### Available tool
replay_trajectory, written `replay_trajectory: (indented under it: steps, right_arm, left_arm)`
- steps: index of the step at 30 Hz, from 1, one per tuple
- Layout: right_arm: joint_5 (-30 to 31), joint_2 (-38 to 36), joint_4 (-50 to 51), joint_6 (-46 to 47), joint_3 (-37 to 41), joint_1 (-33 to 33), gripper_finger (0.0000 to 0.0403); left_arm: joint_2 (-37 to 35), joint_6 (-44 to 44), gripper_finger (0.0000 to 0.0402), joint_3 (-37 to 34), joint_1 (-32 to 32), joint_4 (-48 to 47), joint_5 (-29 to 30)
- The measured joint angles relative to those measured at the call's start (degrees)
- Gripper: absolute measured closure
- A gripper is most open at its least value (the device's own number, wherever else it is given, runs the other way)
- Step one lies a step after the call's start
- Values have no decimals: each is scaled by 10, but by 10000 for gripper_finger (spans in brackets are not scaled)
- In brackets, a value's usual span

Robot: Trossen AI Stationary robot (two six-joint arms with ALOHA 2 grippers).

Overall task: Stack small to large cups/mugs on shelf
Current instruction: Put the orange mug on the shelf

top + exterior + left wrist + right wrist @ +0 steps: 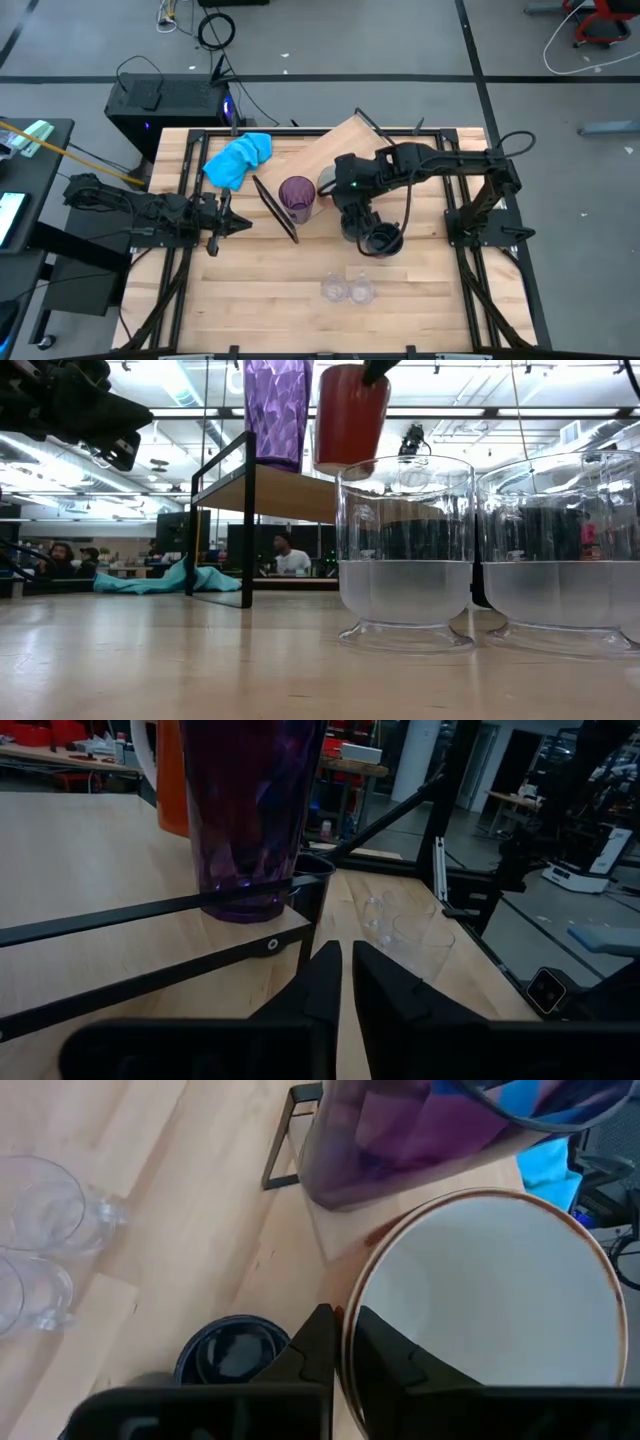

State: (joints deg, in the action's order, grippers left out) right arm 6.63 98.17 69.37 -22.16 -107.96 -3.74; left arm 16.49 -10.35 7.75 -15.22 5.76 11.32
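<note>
The shelf (345, 140), a light board on a black wire frame, stands at the table's far middle. The purple tumbler (297, 197) stands on its near corner (250, 915). My right gripper (335, 190) is shut on a mug (350, 418), red-orange outside and white inside, right of the tumbler at shelf height. Two dark mugs (375, 238) sit on the table below my right arm. Two clear glasses (347, 290) stand side by side near the front edge. My left gripper (235, 224) hovers shut, left of the shelf's near corner. My right gripper holds the mug by its rim (350, 1315), one finger inside the white hollow (390, 1355) and one outside. The fingers come from above, pointing down. The mug stays nearly upright beside the tumbler; whether its base rests on the shelf board I cannot tell.
A blue cloth (238, 157) lies at the table's far left, beside the shelf. Black frame rails (180, 200) run along both table sides. Bare wood lies between the glasses and the left gripper. People sit in the room beyond the table (290, 555).
</note>
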Motion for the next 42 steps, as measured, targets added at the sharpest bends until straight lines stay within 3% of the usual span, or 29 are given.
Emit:
replay_trajectory:
  steps: [17, 42]
  right_arm:
    - [-7, 1, -28, -21, 31, 11, 372]
    - [-7, 2, -71, -49, 31, 51, 312]
  left_arm:
    - [0, -12, 362, 0, 0, -1, 0]
    - [0, -21, 358, 0, 0, -1, 0]
